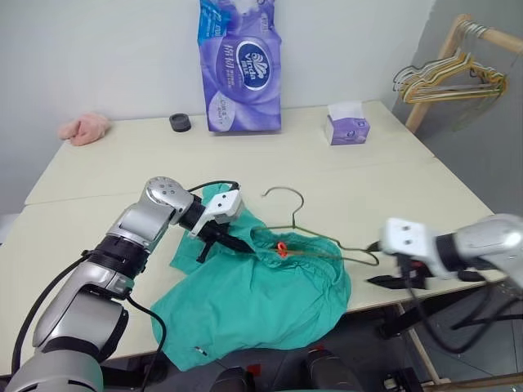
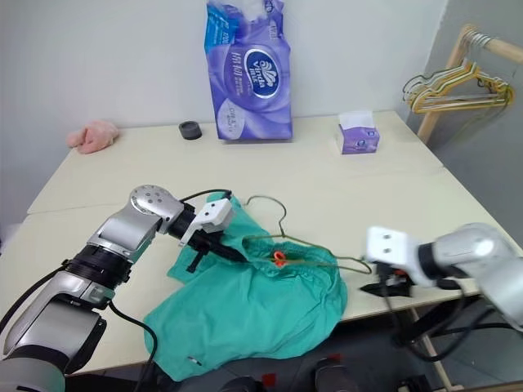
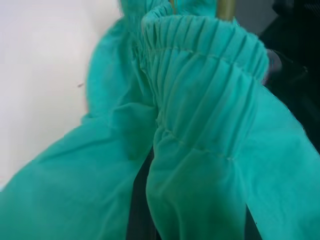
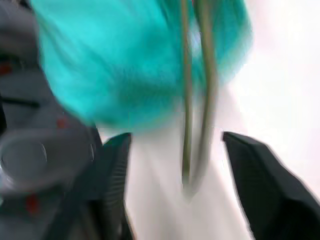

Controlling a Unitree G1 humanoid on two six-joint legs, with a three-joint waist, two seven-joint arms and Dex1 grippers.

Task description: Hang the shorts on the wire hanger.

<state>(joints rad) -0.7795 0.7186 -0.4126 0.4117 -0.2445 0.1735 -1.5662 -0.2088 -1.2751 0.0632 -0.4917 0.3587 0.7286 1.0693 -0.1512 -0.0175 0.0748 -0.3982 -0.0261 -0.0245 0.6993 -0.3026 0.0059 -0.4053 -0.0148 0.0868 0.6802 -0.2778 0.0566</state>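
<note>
Here, going from the robot's left, the left gripper (image 1: pixel 233 242) has its black fingers pressed together on a fold of the teal-green shorts (image 1: pixel 253 302) near the gathered waistband (image 3: pixel 200 65), at the garment's upper left. The shorts lie crumpled at the table's (image 1: pixel 392 171) front edge, one leg hanging over it. The olive wire hanger (image 1: pixel 315 237) lies across their top, its hook toward the far wall and its long axis running left to right, with one end inside the waistband and the other shoulder poking out onto bare table at the right. Just beyond that free tip is the right gripper (image 2: pixel 384 286), fingers spread wide and holding nothing; its wrist view shows the hanger's wire tip (image 4: pixel 192 120) between them. So the right gripper looks nearer to the hanger's end.
</note>
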